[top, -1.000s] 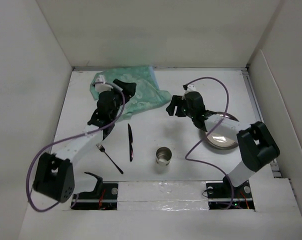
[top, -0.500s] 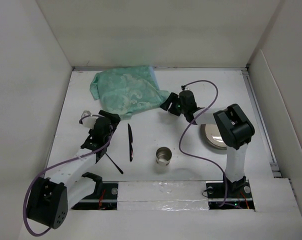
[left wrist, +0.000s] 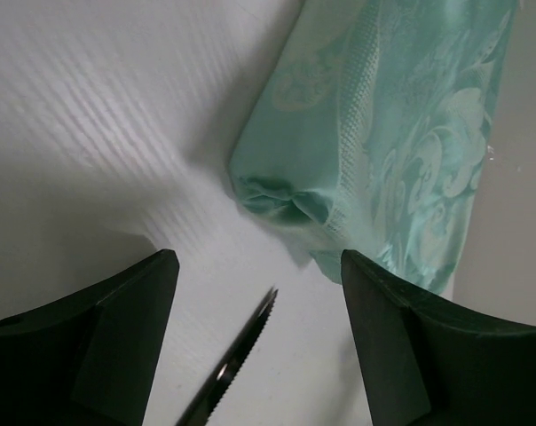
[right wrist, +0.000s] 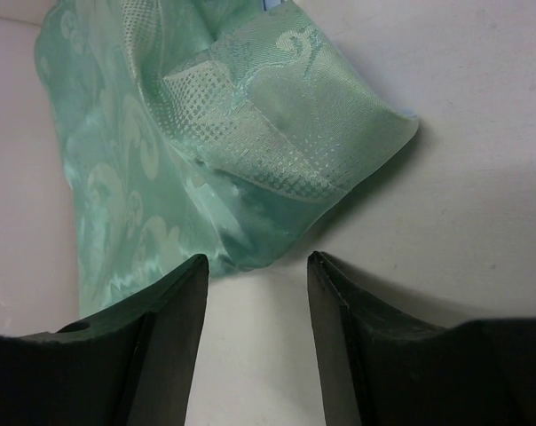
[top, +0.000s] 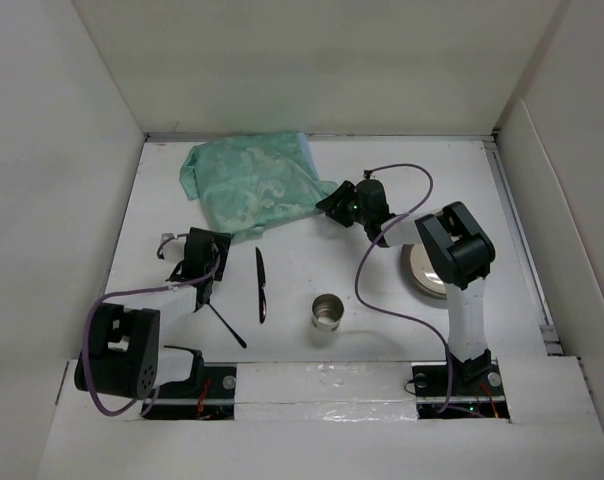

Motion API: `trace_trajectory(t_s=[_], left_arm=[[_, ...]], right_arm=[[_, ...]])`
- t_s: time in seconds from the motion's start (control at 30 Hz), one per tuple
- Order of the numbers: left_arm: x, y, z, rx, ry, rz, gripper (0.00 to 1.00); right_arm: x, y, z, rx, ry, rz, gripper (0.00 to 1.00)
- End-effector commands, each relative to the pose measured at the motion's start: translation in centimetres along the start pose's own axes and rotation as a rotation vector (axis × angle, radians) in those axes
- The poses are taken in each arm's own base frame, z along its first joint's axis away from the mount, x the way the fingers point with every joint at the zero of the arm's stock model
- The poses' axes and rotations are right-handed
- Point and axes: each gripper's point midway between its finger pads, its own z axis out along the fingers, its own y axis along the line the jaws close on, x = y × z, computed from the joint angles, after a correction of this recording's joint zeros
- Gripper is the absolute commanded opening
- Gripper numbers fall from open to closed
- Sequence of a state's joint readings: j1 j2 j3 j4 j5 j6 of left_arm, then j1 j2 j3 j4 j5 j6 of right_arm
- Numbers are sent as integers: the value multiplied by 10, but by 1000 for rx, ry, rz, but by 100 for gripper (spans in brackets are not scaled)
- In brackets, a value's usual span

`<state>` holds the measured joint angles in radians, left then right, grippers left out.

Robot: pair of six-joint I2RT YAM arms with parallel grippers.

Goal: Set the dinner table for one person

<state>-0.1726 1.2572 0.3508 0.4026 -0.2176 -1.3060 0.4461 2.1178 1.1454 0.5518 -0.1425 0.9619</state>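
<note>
top external, flat white three-walled dinner table (top: pixel 302 250), left claw (left wrist: pixel 259 302) and right claw (right wrist: pixel 255 302) parted, empty

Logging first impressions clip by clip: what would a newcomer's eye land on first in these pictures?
The crumpled mint-green cloth at the far left of the dinner table stands out, with the open right gripper facing its corner. Nearer lie a knife, a fork and a metal cup, with the open left gripper by the knife's tip.
</note>
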Motion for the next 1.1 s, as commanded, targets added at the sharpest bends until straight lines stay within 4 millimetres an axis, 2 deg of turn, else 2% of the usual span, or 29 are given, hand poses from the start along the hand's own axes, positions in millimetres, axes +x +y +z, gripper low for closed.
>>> trace_trajectory(t_s=[0.0, 0.13, 0.33, 0.5, 0.6, 0.63, 0.7, 0.83, 1.0, 1.03, 1.07], left_arm=[[-8, -47, 2, 130, 0, -105, 70], [-10, -52, 5, 152, -12, -150, 58], [-14, -61, 10, 160, -33, -158, 49], [-18, -58, 21, 135, -66, -159, 47], [-18, -61, 28, 144, -77, -164, 46], [-15, -56, 33, 125, -69, -170, 46], [-10, -56, 36, 123, -48, -175, 46], [-14, -59, 36, 134, -65, -193, 44], [-23, -66, 38, 146, -110, -188, 41], [-25, -64, 41, 135, -125, -190, 37], [-27, -66, 41, 141, -134, -193, 36]], right_arm=[[-21, 21, 8, -59, -68, 9, 53], [-28, 18, 11, -51, -79, 1, 49], [-34, 19, 13, -64, -87, -18, 44], [-33, 22, 17, -80, -79, -22, 42], [-33, 25, 19, -92, -70, -28, 47], [-33, 25, 19, -94, -74, -29, 51], [-33, 24, 19, -91, -74, -28, 52], [-36, 20, 20, -91, -75, -31, 44], [-34, 16, 27, -89, -69, -33, 46], [-34, 15, 31, -90, -71, -34, 47], [-34, 15, 31, -89, -72, -34, 47]])
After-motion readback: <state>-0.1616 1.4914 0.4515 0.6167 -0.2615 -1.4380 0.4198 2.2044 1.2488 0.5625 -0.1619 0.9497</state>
